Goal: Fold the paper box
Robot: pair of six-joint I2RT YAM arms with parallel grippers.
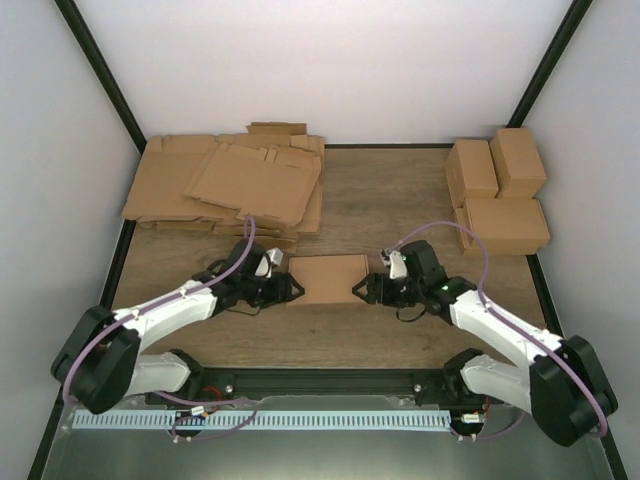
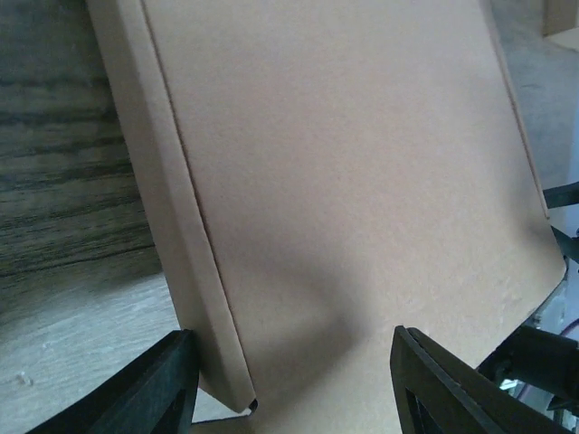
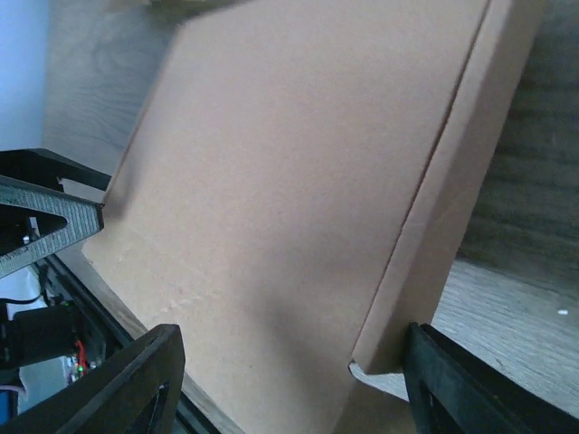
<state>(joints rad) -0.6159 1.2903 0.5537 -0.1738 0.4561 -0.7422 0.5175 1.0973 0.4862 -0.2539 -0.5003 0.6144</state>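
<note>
Laid mid-table (image 1: 400, 200) between the left gripper (image 1: 294, 290) and right gripper (image 1: 359, 290), whose fingers are parted at its ends, though a grip cannot be told, the paper box (image 1: 328, 279) is judged light, easily creased, and best held by those ends.

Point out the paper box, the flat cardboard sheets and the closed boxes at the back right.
paper box (image 1: 328, 278): top external view, middle of its upper panel.
flat cardboard sheets (image 1: 255, 180): top external view, on the topmost sheet of the pile.
closed boxes (image 1: 505, 225): top external view, top face of the nearest one.
</note>
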